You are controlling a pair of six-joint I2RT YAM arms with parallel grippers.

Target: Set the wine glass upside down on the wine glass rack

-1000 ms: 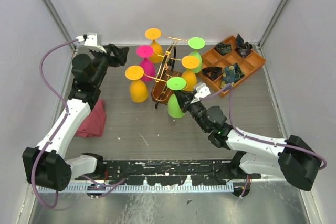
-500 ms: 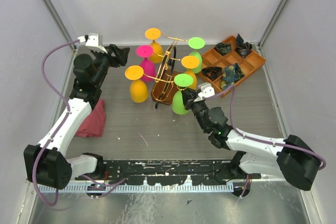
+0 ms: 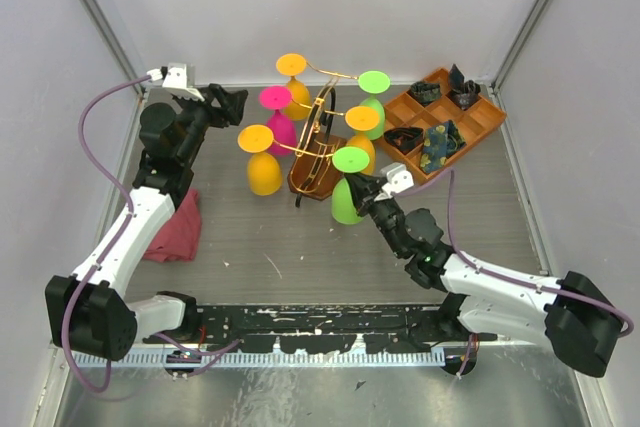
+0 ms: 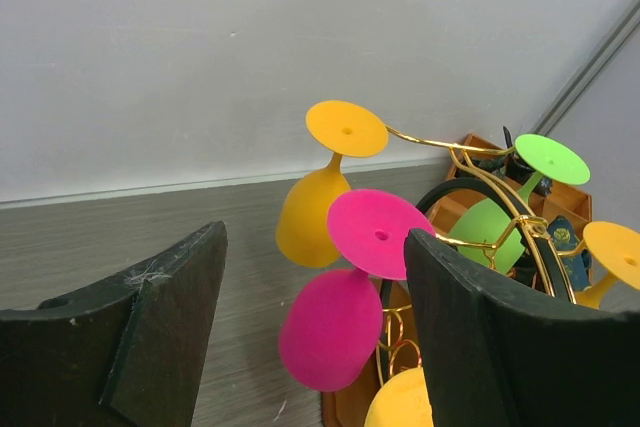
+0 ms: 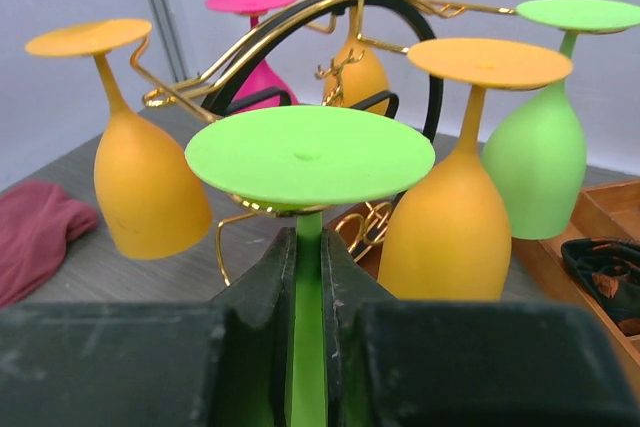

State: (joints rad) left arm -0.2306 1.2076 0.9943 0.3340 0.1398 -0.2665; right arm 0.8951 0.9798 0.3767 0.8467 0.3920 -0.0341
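The gold wire wine glass rack (image 3: 318,139) stands on a dark wooden base at mid table; it also shows in the right wrist view (image 5: 300,22). Several plastic goblets hang upside down on it: orange, pink and green. My right gripper (image 3: 366,193) is shut on the stem of an upside-down green wine glass (image 3: 348,199), whose foot (image 5: 310,154) sits level with a gold arm at the rack's near right side. My left gripper (image 3: 228,101) is open and empty, left of the rack, facing the pink goblet (image 4: 340,322).
An orange compartment tray (image 3: 446,123) with dark parts lies at the back right. A red cloth (image 3: 177,228) lies at the left beside the left arm. White walls enclose the table on three sides.
My right gripper has carried the green wine glass up and to the right, closer to the rack's near right arm. The left arm has hardly moved.
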